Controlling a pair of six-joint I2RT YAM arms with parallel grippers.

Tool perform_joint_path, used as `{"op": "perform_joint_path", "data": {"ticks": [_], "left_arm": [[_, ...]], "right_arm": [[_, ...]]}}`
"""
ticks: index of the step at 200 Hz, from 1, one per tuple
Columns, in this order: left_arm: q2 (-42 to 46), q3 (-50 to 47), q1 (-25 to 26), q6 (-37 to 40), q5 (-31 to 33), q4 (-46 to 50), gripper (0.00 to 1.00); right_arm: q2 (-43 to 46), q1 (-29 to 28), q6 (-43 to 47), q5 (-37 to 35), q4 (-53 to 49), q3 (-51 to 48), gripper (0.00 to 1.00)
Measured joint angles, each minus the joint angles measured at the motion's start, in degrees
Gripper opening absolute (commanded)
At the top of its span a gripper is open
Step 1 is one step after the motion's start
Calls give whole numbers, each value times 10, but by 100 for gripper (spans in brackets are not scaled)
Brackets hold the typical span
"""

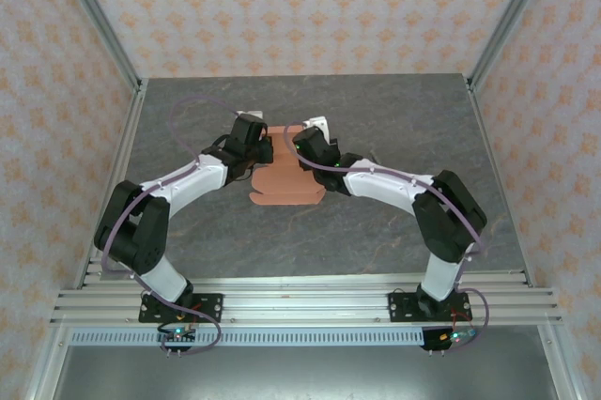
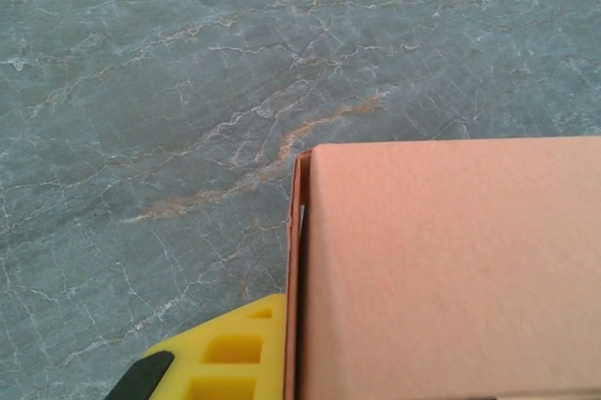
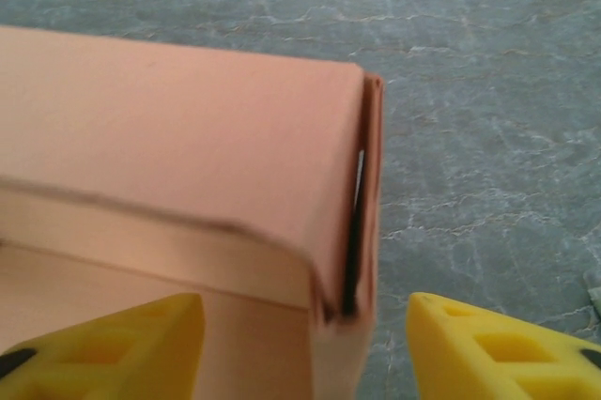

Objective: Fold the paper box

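Paper box (image 1: 286, 189) central, table (image 1: 404, 114) margins open

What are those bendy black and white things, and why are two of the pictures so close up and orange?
Those are two robot arms, bolted at the near edge of a table. The wide picture is taken from above and behind them. Each arm ends in a gripper, a hand with two yellow fingers. A small camera on each wrist takes the close-up pictures. On the grey marbled table lies a paper box of salmon-orange card, partly folded. The left gripper is shut and seems to pinch the box's side wall; one of its fingers shows beside that wall. The right gripper is open, with a corner of the box between its fingers.
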State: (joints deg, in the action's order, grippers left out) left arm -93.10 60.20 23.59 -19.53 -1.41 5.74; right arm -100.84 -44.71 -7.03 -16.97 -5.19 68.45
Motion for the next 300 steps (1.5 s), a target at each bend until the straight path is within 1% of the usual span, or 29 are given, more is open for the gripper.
{"op": "perform_joint_path", "data": {"ticks": [11, 20, 29, 54, 83, 99, 116, 139, 154, 187, 206, 244, 262, 284, 300], "left_arm": [[-2, 2, 0, 0, 4, 5, 5], [-2, 2, 0, 0, 7, 9, 5], [-2, 3, 0, 0, 10, 14, 5], [-2, 13, 0, 2, 20, 33, 4], [-2, 26, 0, 12, 23, 62, 4], [-2, 34, 0, 21, 20, 92, 5], [-2, 47, 0, 32, 5, 142, 5], [-22, 96, 1, 62, -23, 231, 6], [-41, 131, 3, 86, -33, 291, 6], [-65, 193, 14, 137, -42, 423, 6], [-89, 236, 16, 166, -42, 486, 6], [-198, 332, 16, 228, -28, 602, 6], [-253, 372, 15, 254, -27, 644, 6], [-300, 422, 15, 277, -31, 686, 6], [-332, 472, 16, 292, -32, 718, 9]], "right_arm": [[14, 0, -4, 20, 0, -8, 68], [28, 0, -5, 35, 0, -16, 73], [47, 0, -5, 56, -2, -26, 74], [105, 0, -9, 109, -21, -45, 75], [172, 4, -4, 150, -51, -46, 75], [203, 22, -3, 163, -67, -46, 75], [223, 64, -10, 181, -77, -46, 75], [227, 129, -42, 201, -75, -55, 75], [223, 150, -59, 210, -80, -68, 75], [208, 149, -79, 227, -100, -86, 75], [208, 149, -84, 249, -105, -104, 75], [193, 148, -89, 293, -116, -122, 74], [193, 149, -89, 299, -118, -131, 74], [193, 149, -89, 299, -120, -144, 74], [193, 149, -89, 298, -120, -153, 74]]}}
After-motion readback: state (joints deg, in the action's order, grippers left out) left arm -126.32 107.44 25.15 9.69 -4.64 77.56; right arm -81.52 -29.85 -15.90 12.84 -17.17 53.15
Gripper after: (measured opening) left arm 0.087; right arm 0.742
